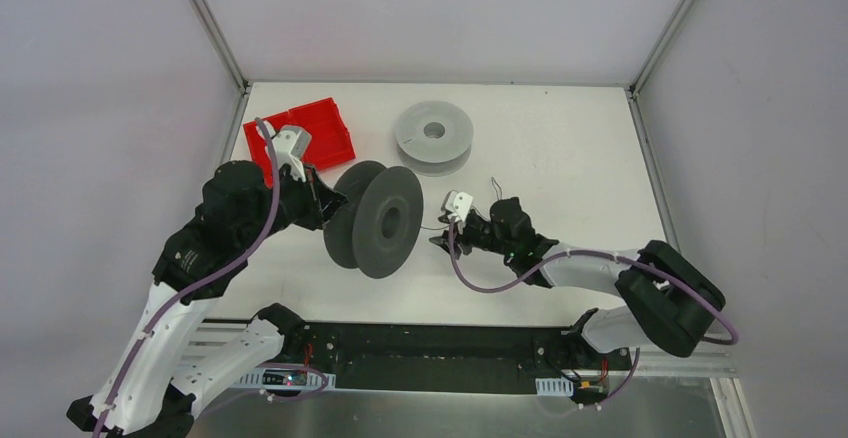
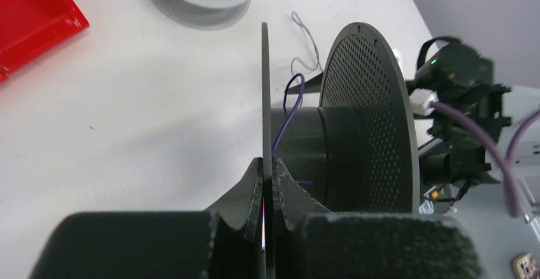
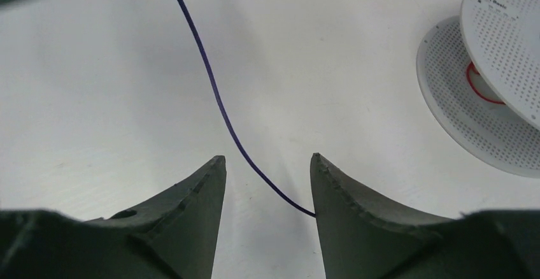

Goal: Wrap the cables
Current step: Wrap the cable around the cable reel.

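Observation:
A dark grey spool (image 1: 378, 222) hangs on edge in the air over mid-table. My left gripper (image 1: 322, 200) is shut on its thin left flange (image 2: 265, 100), the fingertips (image 2: 253, 183) pinching the disc edge. A very thin dark purple cable (image 2: 290, 110) curls over the spool's hub (image 2: 318, 151) and trails across the table (image 1: 494, 188). To the spool's right, low over the table, my right gripper (image 3: 267, 158) stands open. The cable (image 3: 216, 94) runs down between its fingers and meets the inner face of the right finger (image 3: 344, 215), unclamped.
A light grey spool (image 1: 433, 136) lies flat at the back centre, also to the right in the right wrist view (image 3: 490, 81). A red tray (image 1: 300, 133) sits at the back left behind my left wrist. White walls and metal frame posts enclose the table (image 1: 560, 158).

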Available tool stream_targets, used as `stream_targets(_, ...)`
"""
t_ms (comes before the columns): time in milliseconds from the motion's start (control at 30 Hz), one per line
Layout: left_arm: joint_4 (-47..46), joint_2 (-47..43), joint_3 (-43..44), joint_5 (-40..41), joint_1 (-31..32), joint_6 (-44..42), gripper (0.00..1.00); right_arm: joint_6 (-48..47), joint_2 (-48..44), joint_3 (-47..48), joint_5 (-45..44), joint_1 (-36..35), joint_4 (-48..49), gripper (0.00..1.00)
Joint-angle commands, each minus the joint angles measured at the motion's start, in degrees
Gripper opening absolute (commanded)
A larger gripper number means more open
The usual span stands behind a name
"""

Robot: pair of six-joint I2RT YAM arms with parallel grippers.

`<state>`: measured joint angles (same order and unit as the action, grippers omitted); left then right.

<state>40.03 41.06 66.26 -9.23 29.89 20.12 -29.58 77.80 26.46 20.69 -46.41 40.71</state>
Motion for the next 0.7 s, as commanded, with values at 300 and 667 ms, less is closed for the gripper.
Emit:
stream_targets(300, 0.04, 2.62, 18.73, 12.73, -0.36, -0.53, 0.0, 18.98, 11.44, 9.34, -27.84, 9.1, 9.62, 0.28)
stream_targets(667, 3.44, 5.6, 31.21, 17.22, -0.36, -3.9, 0.0, 29.41, 10.19, 16.5, -42.96, 21.46, -9.75, 0.33)
